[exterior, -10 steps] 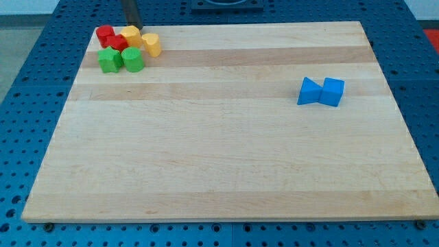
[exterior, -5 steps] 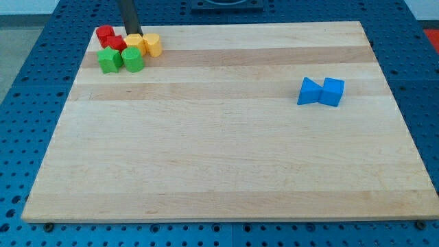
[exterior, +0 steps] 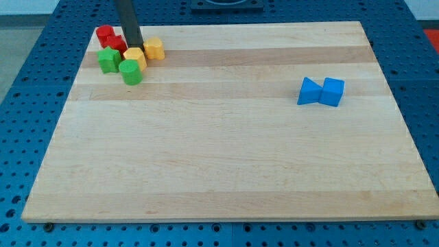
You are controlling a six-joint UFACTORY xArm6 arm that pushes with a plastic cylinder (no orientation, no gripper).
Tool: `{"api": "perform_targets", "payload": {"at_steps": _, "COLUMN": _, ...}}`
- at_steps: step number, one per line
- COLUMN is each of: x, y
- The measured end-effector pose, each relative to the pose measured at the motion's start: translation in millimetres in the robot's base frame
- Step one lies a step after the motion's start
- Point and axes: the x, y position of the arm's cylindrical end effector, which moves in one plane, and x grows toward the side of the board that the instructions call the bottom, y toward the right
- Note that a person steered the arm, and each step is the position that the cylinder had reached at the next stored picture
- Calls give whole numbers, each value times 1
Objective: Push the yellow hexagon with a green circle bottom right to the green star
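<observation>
Pushing the yellow hexagon down past the green star: mid-shove

Tabletop (exterior: 226, 165): pale wood, mostly bare; all the work sits in the corner at the view's top left.

Blue pair (exterior: 321, 91): two blue blocks touching, at the view's right, well apart from the job. No concern.

Red blocks (exterior: 105, 33): two, at the top of the cluster, the nearer one partly behind the rod.

Green star (exterior: 107, 60): below the reds, at the cluster's left side.

Yellow hexagon (exterior: 136, 59): just right of the star, touching or nearly so. A second yellow block (exterior: 154, 49) lies beside it to the upper right (shape not clear).

Green circle (exterior: 130, 71): touching the hexagon's lower edge, below and right of the star.

My tip (exterior: 135, 49): planted on the hexagon's upper edge, between the reds and the second yellow. No claw on this rig, only the rod, so nothing is held.

Judgement: the push itself is in hand, and probably close to done. The circle lies on the star's lower-right side already, the hexagon still to the star's right. Next move calls for a short stroke toward the view's bottom, angled slightly right, kept on the hexagon's middle so it doesn't turn into the star and nudge it.
</observation>
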Motion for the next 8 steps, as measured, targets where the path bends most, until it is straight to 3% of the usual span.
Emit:
{"api": "perform_targets", "payload": {"at_steps": 5, "x": 43, "y": 0}}
{"api": "perform_targets", "payload": {"at_steps": 8, "x": 43, "y": -27}}
